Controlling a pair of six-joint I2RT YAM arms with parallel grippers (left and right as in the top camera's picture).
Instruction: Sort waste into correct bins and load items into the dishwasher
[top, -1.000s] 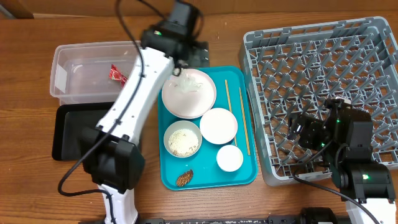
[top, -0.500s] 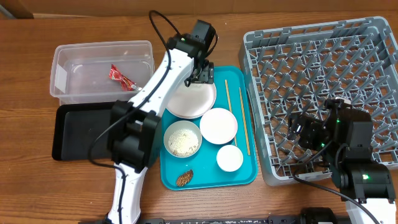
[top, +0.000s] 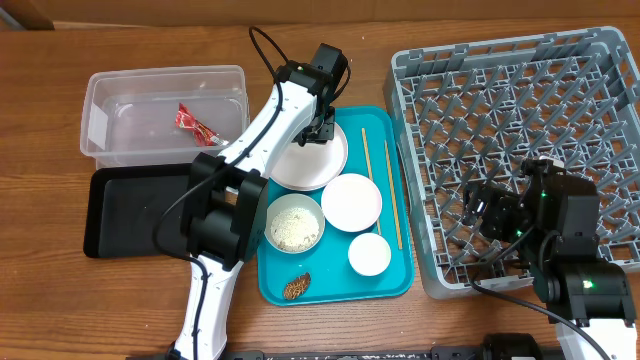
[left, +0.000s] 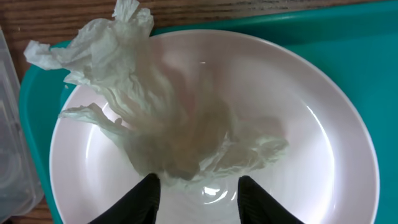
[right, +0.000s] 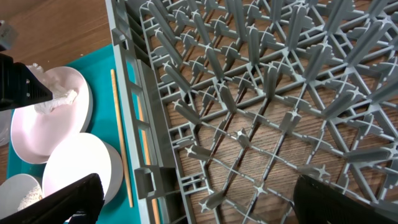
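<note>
On the wooden table (top: 40, 290), far left, a clear rectangular plastic tub (top: 165, 72) holds a small red foil wrapper (top: 190, 120). A shallow black rectangular tray (top: 130, 215) sits just in front of it. At centre, the left pincer (left: 198, 186) straddles crumpled white tissue (left: 155, 118) lying on a large white round plate (left: 323, 143) on a teal tray (left: 373, 37). I cannot tell whether it is gripping the tissue. On the right, the right pincer (right: 199, 205) hangs spread wide over a grey plastic lattice dish rack (right: 261, 81).

Words and numbers: none can be read.
On the small red foil wrapper (top: 192, 119): too small to tell.
</note>
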